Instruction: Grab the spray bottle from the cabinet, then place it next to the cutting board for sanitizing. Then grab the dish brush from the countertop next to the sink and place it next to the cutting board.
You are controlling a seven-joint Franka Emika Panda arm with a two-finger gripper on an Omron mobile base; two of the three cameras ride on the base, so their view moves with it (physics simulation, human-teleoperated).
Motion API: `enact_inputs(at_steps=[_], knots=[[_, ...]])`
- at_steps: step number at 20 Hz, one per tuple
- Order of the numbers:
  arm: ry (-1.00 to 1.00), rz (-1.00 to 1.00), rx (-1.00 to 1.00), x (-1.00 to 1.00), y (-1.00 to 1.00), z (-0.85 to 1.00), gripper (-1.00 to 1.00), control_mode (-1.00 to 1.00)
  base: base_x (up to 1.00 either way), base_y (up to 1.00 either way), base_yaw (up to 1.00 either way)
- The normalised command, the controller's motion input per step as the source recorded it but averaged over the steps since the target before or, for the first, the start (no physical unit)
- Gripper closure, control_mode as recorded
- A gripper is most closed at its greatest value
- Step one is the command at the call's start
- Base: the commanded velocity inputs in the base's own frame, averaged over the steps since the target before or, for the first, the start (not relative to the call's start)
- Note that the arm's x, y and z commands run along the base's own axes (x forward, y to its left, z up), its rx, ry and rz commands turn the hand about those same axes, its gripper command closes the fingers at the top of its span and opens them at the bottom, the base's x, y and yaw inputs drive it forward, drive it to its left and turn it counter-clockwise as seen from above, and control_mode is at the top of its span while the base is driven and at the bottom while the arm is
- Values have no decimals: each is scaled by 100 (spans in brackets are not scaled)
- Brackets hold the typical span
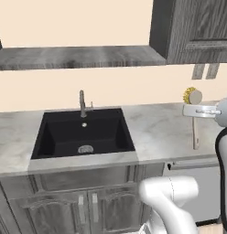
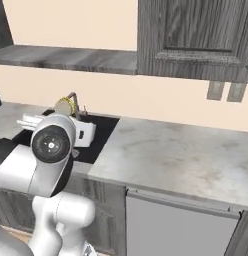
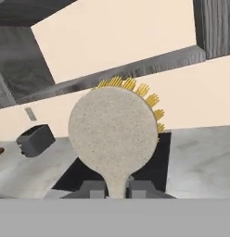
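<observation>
We find the gripper [image 3: 118, 189] clamped on the dish brush [image 3: 114, 134] handle (bristle head up, frame centre), above the sink [image 1: 83, 132].

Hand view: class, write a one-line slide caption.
Pincer shut on the dish brush, its round head raised before the black sink.

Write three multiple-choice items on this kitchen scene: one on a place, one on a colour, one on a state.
1. Where is the dish brush with the pale wooden handle?
A. In the basin
B. Lifted above the countertop
C. On the shelf

2. What colour are its bristles?
A. Yellow
B. Blue
C. Black

3. How is the two-finger gripper?
A. Wide open
B. Shut on the brush handle
C. Shut on the faucet

Key: 1 B, the brush hangs clear of the light marbled stone countertop; 2 A, yellow bristles fringe the head; 3 B, the fingers pinch the handle.
</observation>
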Motion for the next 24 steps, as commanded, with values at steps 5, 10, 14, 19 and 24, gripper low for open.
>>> enact_inputs(at_steps=[5, 10, 14, 19, 24], knots=[[0, 0, 0, 0, 0, 0, 100, 100, -77, 100, 13], [0, 0, 0, 0, 0, 0, 100, 100, -33, 100, 8], [0, 0, 0, 0, 0, 0, 100, 100, -4, 100, 2], [0, 0, 0, 0, 0, 0, 100, 100, -4, 100, 1], [0, 0, 0, 0, 0, 0, 100, 100, -6, 100, -1]])
